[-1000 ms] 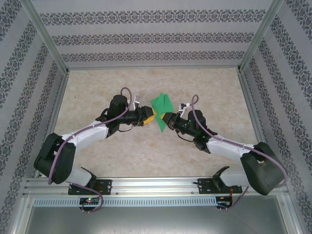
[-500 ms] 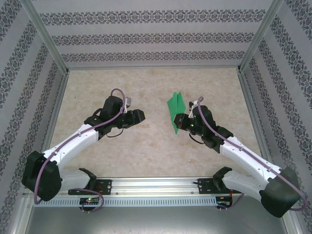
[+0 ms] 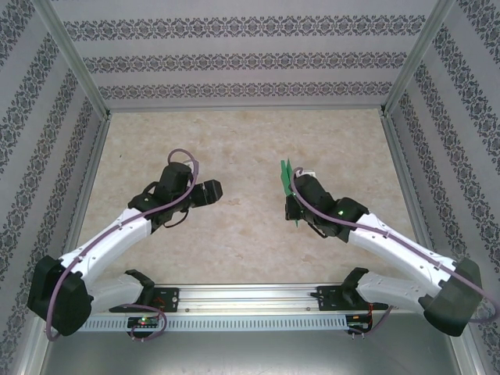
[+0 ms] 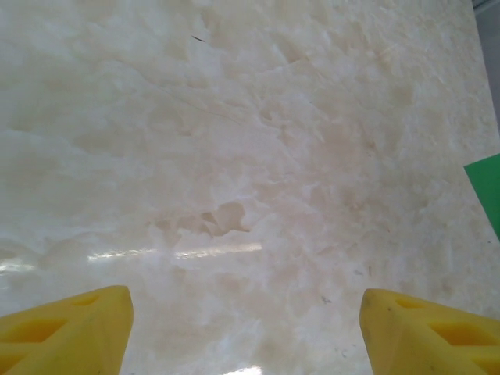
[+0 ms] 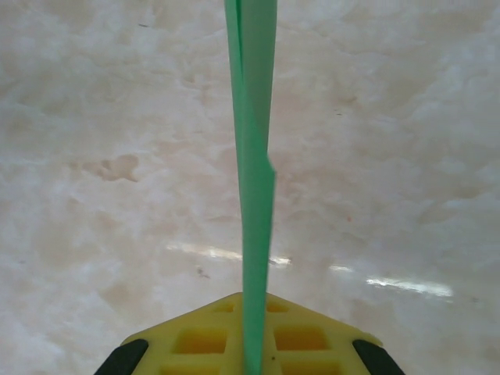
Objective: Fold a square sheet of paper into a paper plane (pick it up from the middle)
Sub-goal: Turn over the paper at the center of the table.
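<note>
The right end effector (image 3: pixel 294 192) is clamped shut on the folded green paper (image 3: pixel 286 173), which it holds up off the tabletop (image 3: pixel 250 133), right of centre. From above, the paper shows as a thin upright sliver standing on edge, most of it reaching away from the arm toward the far wall (image 3: pixel 250 58), with a small bit of green peeking out on the near side of the end effector. In the right wrist view the yellow fingers (image 5: pixel 195 340) are pressed together at the bottom of the frame, and the folded green paper (image 5: pixel 251 156) rises from between them as a narrow vertical band seen edge-on, with a small step in its right edge about halfway up. Pale marbled tabletop lies behind it, carrying streaks of reflected light. The left end effector (image 3: pixel 209 190) sits left of centre, well apart from the right one, and points toward it across the bare middle of the tabletop. In the left wrist view its two yellow fingers (image 4: pixel 66 332) stand wide apart at the bottom corners with nothing between them, and the left end effector (image 4: pixel 246 336) touches nothing. A green corner of the paper (image 4: pixel 487 187) shows at the right edge of that view.
</note>
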You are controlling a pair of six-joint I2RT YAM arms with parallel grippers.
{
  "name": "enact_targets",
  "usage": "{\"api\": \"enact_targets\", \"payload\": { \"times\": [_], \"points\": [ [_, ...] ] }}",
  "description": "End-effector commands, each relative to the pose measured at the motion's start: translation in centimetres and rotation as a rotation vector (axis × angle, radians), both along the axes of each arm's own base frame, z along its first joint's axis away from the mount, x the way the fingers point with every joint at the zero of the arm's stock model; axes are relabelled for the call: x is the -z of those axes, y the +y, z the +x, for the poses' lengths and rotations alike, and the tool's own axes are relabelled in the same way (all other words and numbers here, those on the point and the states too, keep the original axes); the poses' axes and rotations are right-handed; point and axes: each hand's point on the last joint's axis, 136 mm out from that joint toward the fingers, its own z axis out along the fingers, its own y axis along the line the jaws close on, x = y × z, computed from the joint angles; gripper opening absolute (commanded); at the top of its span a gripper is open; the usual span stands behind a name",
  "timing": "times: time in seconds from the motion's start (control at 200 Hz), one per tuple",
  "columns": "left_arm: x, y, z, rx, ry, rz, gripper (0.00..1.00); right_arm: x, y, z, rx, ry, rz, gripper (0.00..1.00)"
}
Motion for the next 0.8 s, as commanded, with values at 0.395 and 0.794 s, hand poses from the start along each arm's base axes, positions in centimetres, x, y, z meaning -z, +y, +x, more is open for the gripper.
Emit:
{"api": "enact_targets", "payload": {
  "times": [0.395, 0.794],
  "points": [
    [3.0, 6.6, 0.3, -0.231, -0.005, 0.171, 0.91, 3.0, 2.1, 1.1, 0.005, 0.026, -0.681, 0.05],
    [3.3, 9.6, -0.8, -0.383, 0.037, 0.162, 0.93, 10.2, 8.4, -0.1, -0.081, 0.126, -0.74, 0.11]
  ]
}}
